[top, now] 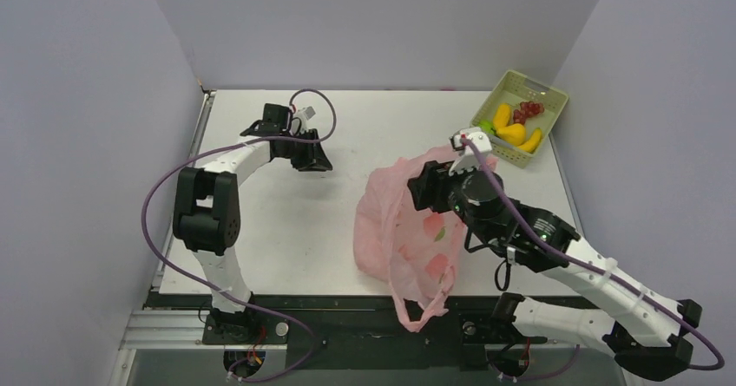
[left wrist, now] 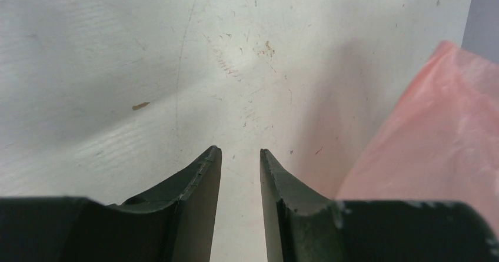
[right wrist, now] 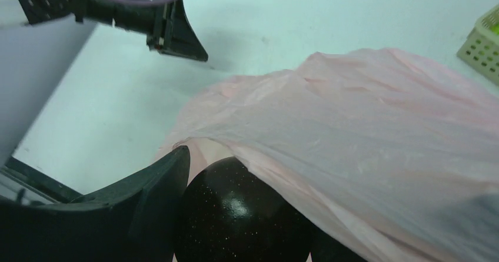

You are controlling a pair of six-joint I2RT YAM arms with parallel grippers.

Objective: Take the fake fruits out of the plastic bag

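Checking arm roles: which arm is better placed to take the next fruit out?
Right: the right gripper holds the dark purple fruit under the plastic bag; the left gripper hangs empty, apart.

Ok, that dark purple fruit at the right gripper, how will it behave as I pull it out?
Probably slippery: the dark purple fruit is glossy and round, with only one finger visibly against it. The thin plastic bag drapes over it and may drag along. Set on the table, it would likely roll.
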